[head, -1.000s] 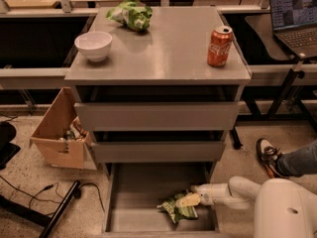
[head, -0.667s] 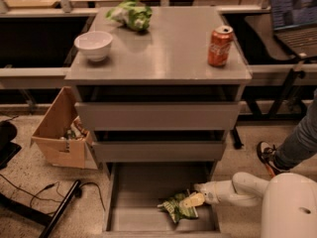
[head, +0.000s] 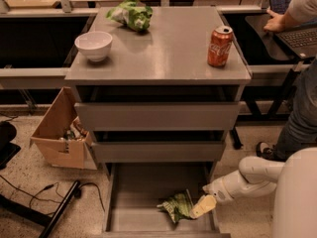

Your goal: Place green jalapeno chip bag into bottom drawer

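Your gripper [head: 203, 207] is low at the near right, reaching over the thin right wall of the long grey metal bottom drawer [head: 143, 192], which stands pulled out toward you. The small dark-green foil jalapeno chip bag [head: 177, 207] lies crumpled on the drawer floor, right of centre and close to the low front lip. Its right edge touches the gripper's pale tip. The jaws are parted, not clamped on the bag.

The bag looks delivered, so your step is the retreat. Draw back to the right and upward, lifting clear of the side wall first. Keep below the flat front of the two closed grey upper drawers [head: 157, 116], which overhang the far part of the tray.

A seated person's jeans-clad leg [head: 299, 118] is just beyond the white arm on the right, so retreat slowly. A brown cardboard box [head: 59, 133] and black cables [head: 49, 190] lie on the left, well apart from you. On the grey cabinet top [head: 168, 53] stand a white bowl [head: 93, 44], a larger bright-green-and-white bag [head: 131, 14] and a red soda can [head: 220, 46], none in your way.
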`<state>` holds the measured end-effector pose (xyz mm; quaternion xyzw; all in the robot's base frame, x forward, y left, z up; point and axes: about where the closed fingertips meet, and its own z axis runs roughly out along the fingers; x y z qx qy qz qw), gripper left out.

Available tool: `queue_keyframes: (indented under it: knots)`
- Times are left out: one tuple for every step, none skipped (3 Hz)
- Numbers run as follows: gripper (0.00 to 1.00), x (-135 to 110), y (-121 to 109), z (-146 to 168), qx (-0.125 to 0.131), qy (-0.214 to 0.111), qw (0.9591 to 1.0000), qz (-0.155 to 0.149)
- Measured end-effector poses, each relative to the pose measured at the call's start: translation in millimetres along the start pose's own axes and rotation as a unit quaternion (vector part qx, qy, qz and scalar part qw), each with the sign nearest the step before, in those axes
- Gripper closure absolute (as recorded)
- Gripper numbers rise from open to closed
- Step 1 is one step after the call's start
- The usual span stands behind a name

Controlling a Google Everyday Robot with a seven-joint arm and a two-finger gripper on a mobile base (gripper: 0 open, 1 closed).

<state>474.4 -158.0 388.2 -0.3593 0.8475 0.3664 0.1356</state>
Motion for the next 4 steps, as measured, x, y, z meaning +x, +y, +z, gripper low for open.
queue_keyframes:
  knots:
    - [0.0,13.4,59.5,-33.3,-0.008,0.086,0.9961,0.02]
    - [0.0,25.9,124.8,-68.5,-0.01,0.133,0.9896,0.055]
    - [0.0,24.8,195.7,-104.2,0.008,0.174,0.9818,0.074]
    - [0.0,4.1,236.3,-125.2,0.04,0.202,0.9764,0.064]
